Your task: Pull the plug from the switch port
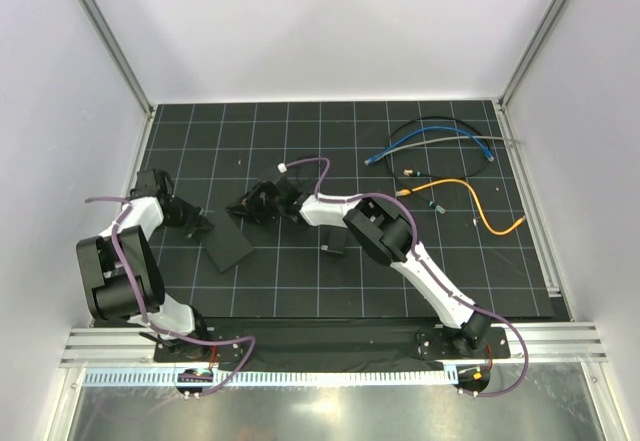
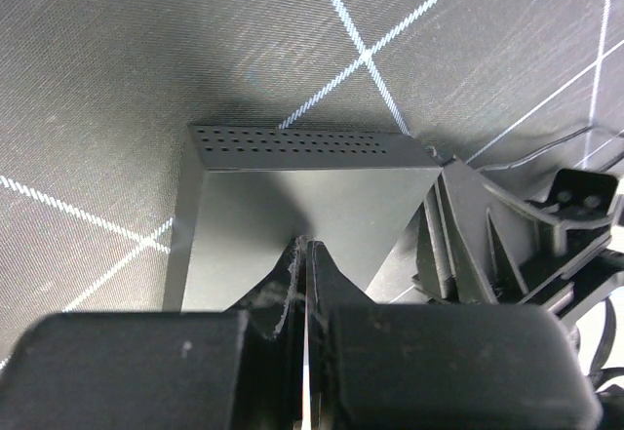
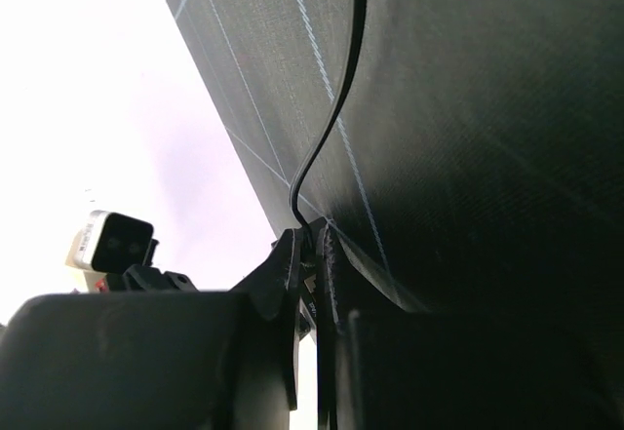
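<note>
The switch [image 1: 228,249], a flat matte-black box, lies on the gridded mat left of centre. My left gripper [image 1: 198,225] is at its upper left corner. In the left wrist view that gripper [image 2: 308,247] is shut with nothing between its tips, which sit over the switch's top face [image 2: 292,186]. My right gripper [image 1: 247,204] hovers just up and right of the switch. In the right wrist view it [image 3: 314,245] is shut on the plug [image 3: 310,279], and a thin black cable [image 3: 331,108] rises from it. No socket shows, so I cannot tell whether the plug sits in a port.
A small black block [image 1: 333,244] lies under the right forearm. Blue [image 1: 430,139], black [image 1: 455,121] and orange [image 1: 480,206] cables are spread over the far right of the mat. White walls close in the mat's left, far and right sides.
</note>
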### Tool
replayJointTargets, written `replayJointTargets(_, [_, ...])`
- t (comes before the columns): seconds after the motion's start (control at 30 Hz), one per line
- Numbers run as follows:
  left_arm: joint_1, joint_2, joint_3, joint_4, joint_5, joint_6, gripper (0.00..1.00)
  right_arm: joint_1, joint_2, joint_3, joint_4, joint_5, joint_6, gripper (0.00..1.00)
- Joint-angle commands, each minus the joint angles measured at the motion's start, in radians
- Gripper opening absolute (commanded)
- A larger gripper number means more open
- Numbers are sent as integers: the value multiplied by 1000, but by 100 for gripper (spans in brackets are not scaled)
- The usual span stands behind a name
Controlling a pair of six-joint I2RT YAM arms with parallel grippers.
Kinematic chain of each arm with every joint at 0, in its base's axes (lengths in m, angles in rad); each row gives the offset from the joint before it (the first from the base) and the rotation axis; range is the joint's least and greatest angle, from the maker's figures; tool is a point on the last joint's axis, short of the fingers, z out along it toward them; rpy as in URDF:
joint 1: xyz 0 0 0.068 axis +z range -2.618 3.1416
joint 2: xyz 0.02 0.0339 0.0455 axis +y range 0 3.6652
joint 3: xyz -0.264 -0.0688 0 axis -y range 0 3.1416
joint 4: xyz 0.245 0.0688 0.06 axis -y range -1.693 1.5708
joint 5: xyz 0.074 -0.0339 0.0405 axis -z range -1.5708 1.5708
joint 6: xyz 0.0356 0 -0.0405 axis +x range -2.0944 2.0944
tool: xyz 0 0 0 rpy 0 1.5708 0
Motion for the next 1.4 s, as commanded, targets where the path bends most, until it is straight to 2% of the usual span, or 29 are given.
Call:
replayJointTargets(0.0, [25,40,-102,-60,-222,0,0,-37,-15,-99,-56,68,147,1])
replayJointTargets(0.3, [29,39,-143,-29,-236,-23,0,-38,-15,-176,55,124,306,1])
replayJointTargets(0.4, [29,40,-145,-24,-239,-25,0,-38,7,-114,7,95,276,1])
replayJointTargets(0.47, [28,34,-146,-23,-243,-25,0,-37,-7,-136,4,118,268,1])
replayJointTargets(0.63, [28,17,-156,-20,-259,-31,0,-40,-13,-260,157,142,421,1])
replayJointTargets(0.67, [29,14,-159,-18,-257,-32,0,-32,-13,-272,238,170,435,1])
replayJointTargets(0.77, [28,10,-156,-21,-259,-31,0,-25,-4,-259,246,173,432,1])
replayJointTargets(0.9, [29,-1,-156,-23,-257,-31,0,-20,-34,-200,58,194,297,1])
replayJointTargets(0.97, [28,-1,-156,-23,-259,-29,0,-15,-50,-165,-88,232,248,1])
replayJointTargets(1.03, [28,-1,-156,-23,-257,-29,0,-14,-44,-86,-237,250,158,1])
replayJointTargets(1.1, [29,2,-153,-21,-257,-26,0,-12,-24,-20,-312,254,89,1])
replayJointTargets(1.27, [26,-27,-145,-20,-254,-13,0,-3,16,44,-381,221,-2,1])
replayJointTargets(1.37, [20,-92,-137,-12,-228,18,1,3,34,71,-366,211,-63,1])
